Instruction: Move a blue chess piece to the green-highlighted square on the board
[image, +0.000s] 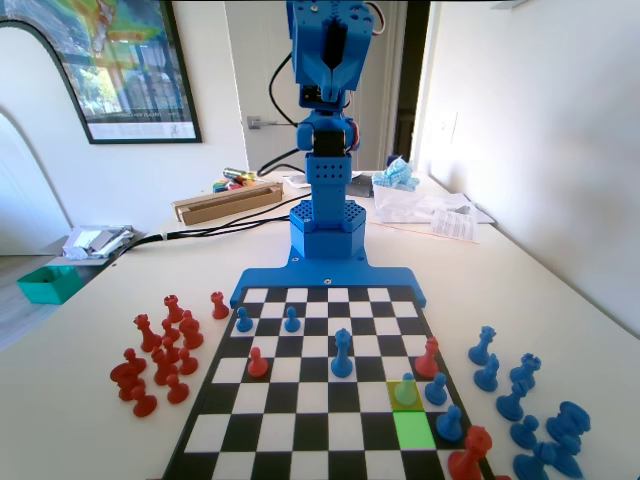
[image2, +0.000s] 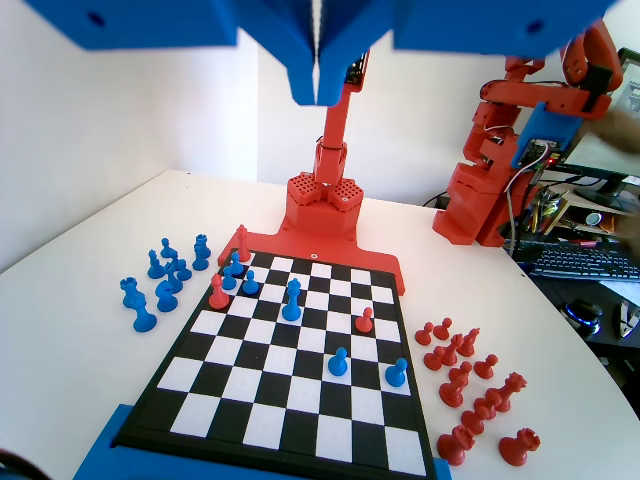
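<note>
The pale teal pawn (image: 405, 390) stands on the yellow-olive square near the right edge of the board (image: 300, 440) in the fixed view. The bright green square (image: 413, 430) lies one row nearer the camera, directly in front of the pawn, with nothing on it. In the wrist view the same pawn (image2: 250, 283) stands far off at the board's left side. My gripper (image2: 318, 60) hangs high above the board, its jaws pressed together with nothing between them. In the fixed view the blue arm (image: 325, 130) stands folded upright at the far end.
Two deeper-blue pawns (image: 436, 388) (image: 450, 422) and two red pieces (image: 430, 357) (image: 470, 455) crowd the pawn and the green square. A tall blue piece (image: 342, 352) stands mid-board. Red pieces (image: 160, 350) lie left of the board, blue ones (image: 520, 400) right.
</note>
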